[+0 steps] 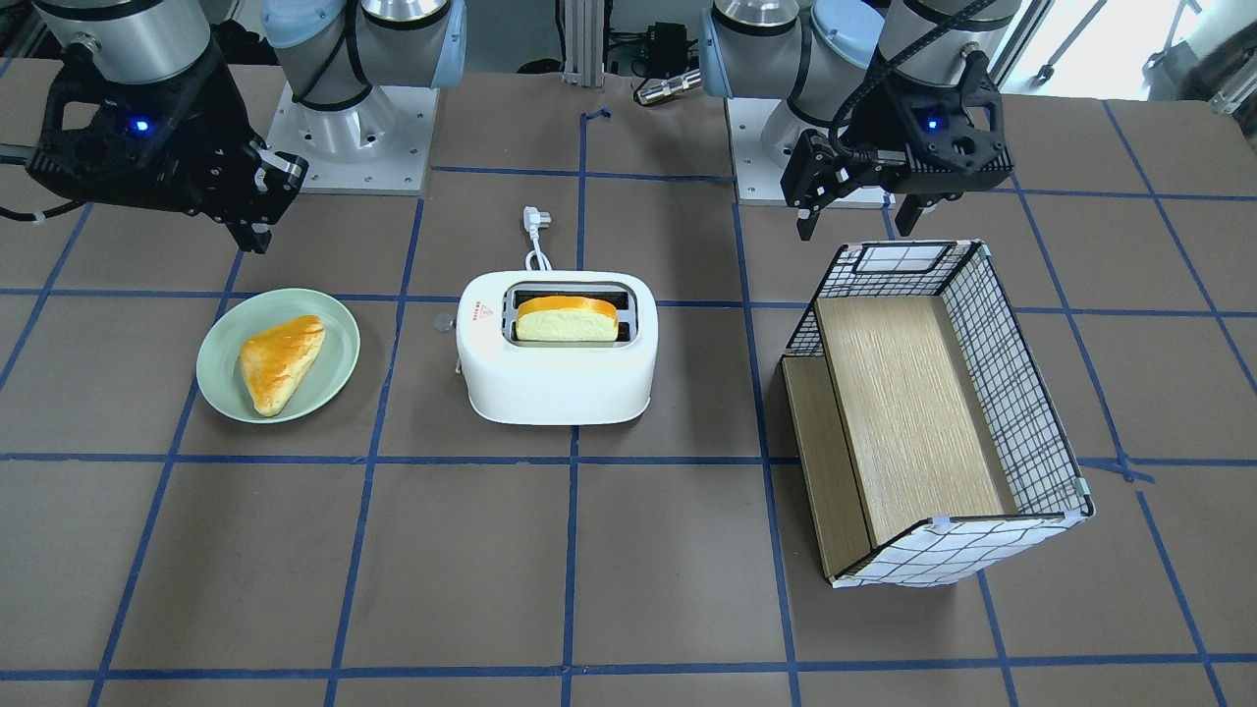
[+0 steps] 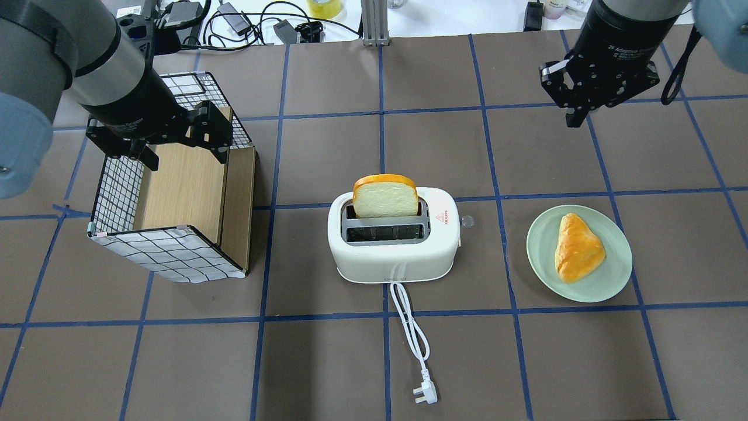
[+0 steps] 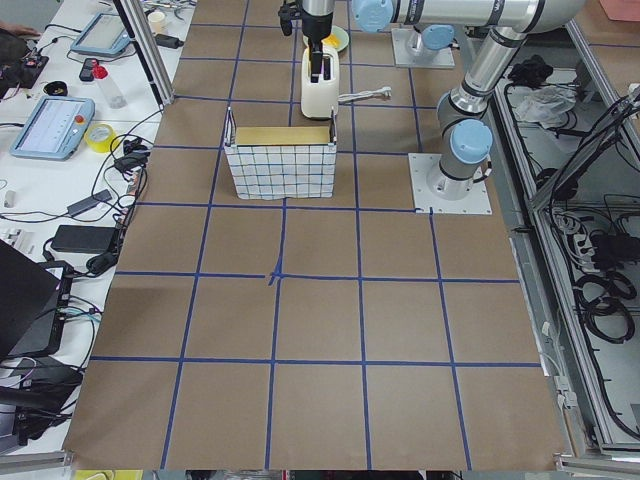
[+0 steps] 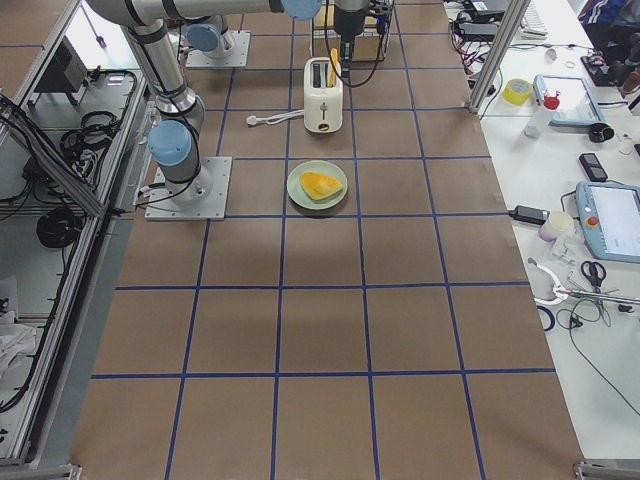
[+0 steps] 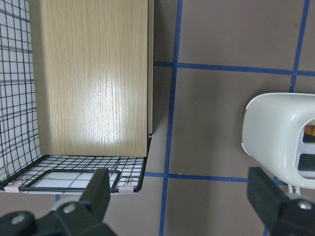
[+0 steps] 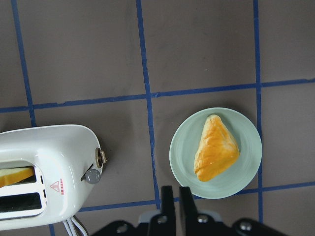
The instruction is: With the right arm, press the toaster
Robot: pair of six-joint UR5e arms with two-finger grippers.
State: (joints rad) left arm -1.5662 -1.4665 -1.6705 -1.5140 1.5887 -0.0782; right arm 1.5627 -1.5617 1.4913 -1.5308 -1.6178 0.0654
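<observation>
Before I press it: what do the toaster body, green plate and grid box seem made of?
The toaster: probably moulded plastic, smooth white semi-gloss, rounded seamless corners, soft highlights. The plate: pale green, smooth; ceramic or melamine, cannot tell. The box: grid-printed walls that look like fabric, lower edge wavy; wood-grain panels, possibly laminate.

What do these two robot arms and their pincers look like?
The left arm and right arm are silver tubes with light-blue joints. The left pincer and right pincer are black, two-fingered, each with a blue light. Left carries a ribbed black cable, right a smooth black loop.
</observation>
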